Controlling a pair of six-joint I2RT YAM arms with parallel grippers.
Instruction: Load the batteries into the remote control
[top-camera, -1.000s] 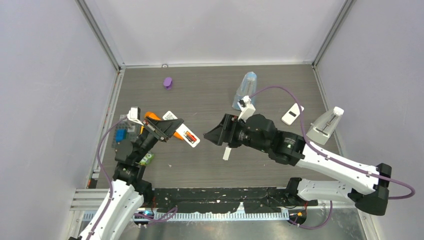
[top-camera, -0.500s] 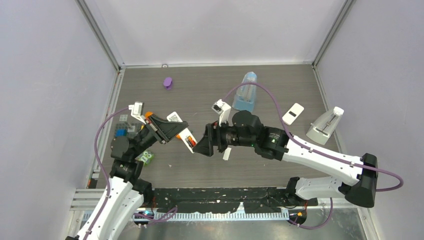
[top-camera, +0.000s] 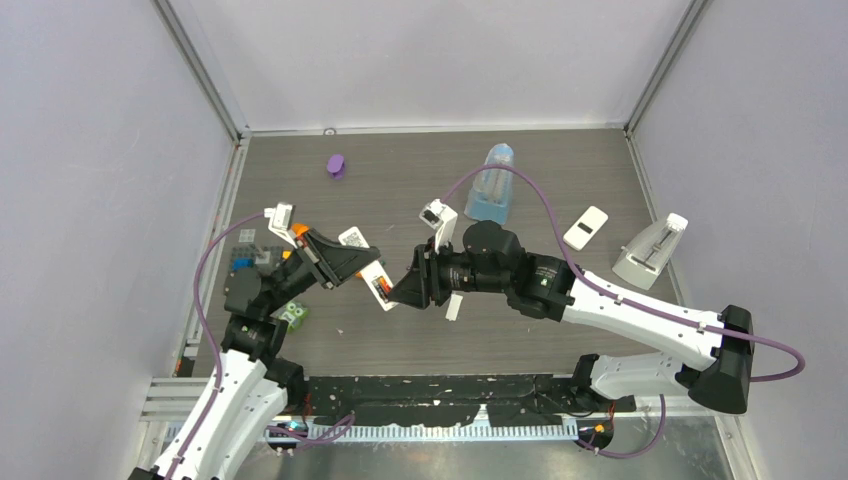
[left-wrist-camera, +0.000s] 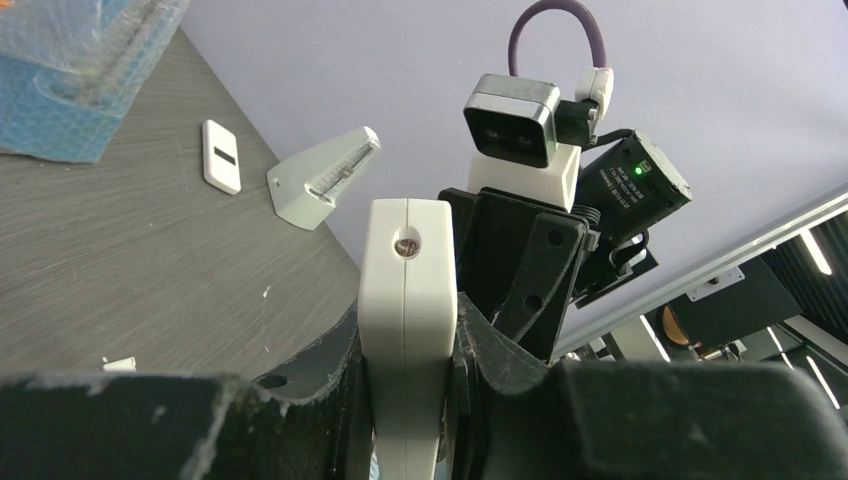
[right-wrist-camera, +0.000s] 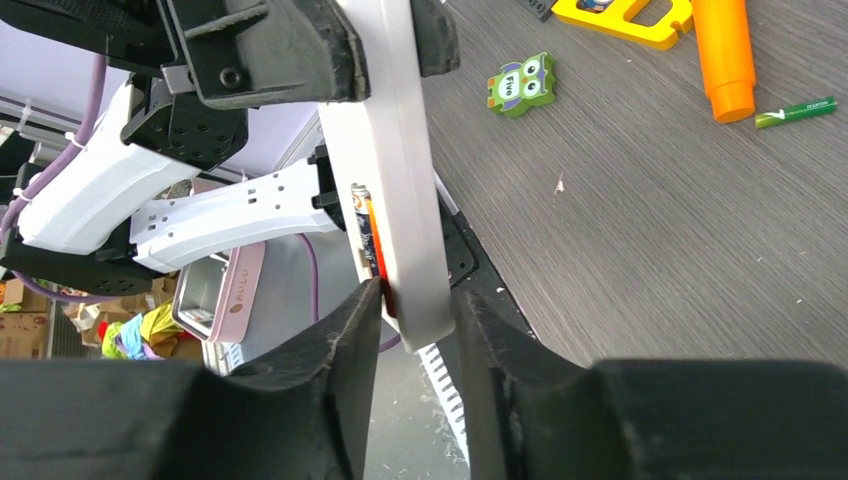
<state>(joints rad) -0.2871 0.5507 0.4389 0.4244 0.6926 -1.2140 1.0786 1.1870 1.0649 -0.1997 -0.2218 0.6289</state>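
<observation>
Clamping remote (right-wrist-camera: 388, 170), owl toy (right-wrist-camera: 521, 84), orange marker (right-wrist-camera: 728, 50) beyond

White arm links (top-camera: 640, 318); black joints (top-camera: 490, 245) and fingers (right-wrist-camera: 335, 375); purple cables (left-wrist-camera: 519, 40).

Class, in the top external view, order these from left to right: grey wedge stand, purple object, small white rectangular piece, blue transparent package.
purple object → small white rectangular piece → blue transparent package → grey wedge stand
</observation>
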